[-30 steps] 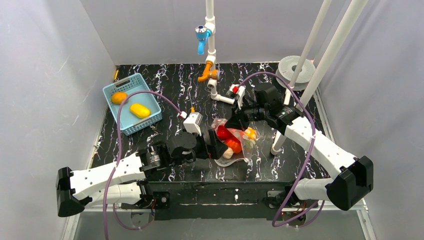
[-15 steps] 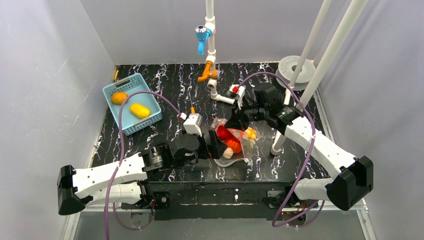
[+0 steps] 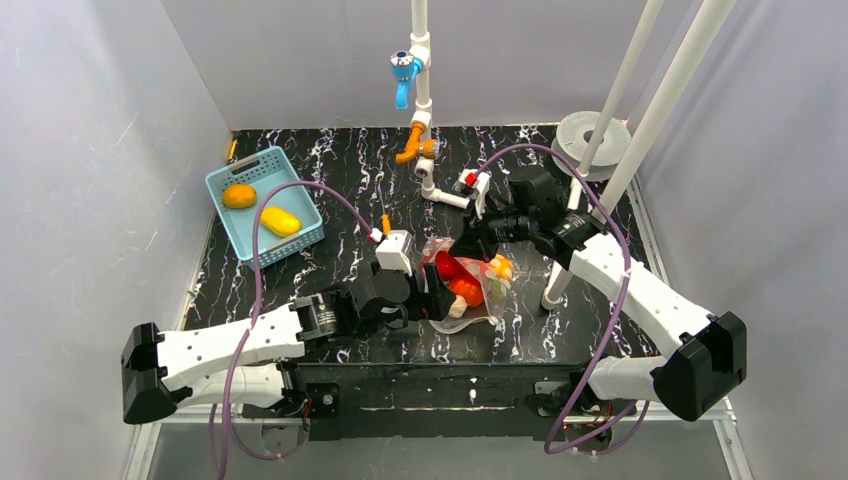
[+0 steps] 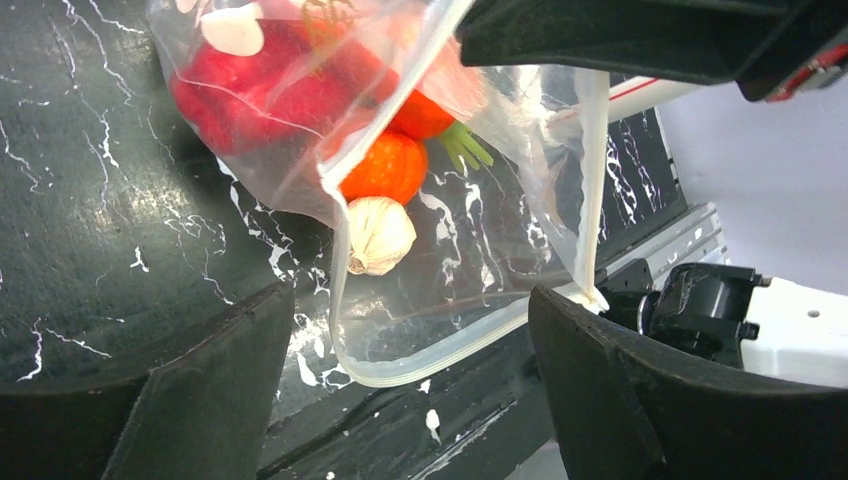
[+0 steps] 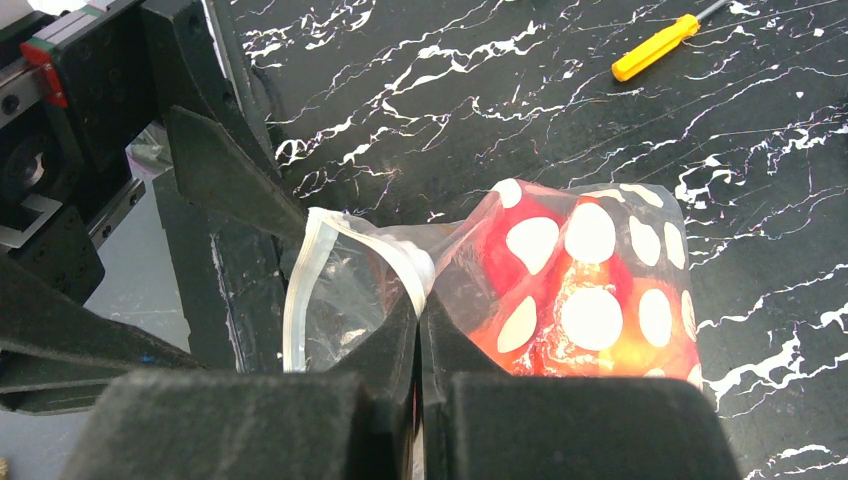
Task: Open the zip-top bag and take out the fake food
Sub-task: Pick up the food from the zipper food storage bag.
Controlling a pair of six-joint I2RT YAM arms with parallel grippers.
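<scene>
The zip-top bag [image 3: 470,290], clear with white dots, hangs tilted over the table with its mouth open toward the front edge. My right gripper [image 5: 418,312] is shut on the bag's upper rim and holds it up. Fake food fills the bag [image 4: 480,270]: red pieces [image 4: 255,90], a round orange piece [image 4: 385,168], a cream bulb [image 4: 378,235] and a green top [image 4: 462,150]. My left gripper [image 4: 408,300] is open, its fingers either side of the bag's mouth rim without touching. A yellow piece [image 3: 280,221] and an orange piece [image 3: 238,196] lie in the basket.
The light blue basket [image 3: 292,250] stands at the back left. A yellow-handled screwdriver [image 5: 655,48] lies on the table behind the bag. A white pipe with a blue tap [image 3: 405,70], a grey roll [image 3: 590,140] and white poles [image 3: 650,120] stand at the back.
My left arm has moved right, bringing its gripper closer to the bag's mouth, and its jaws have narrowed a little. The right gripper and bag have stayed put.
</scene>
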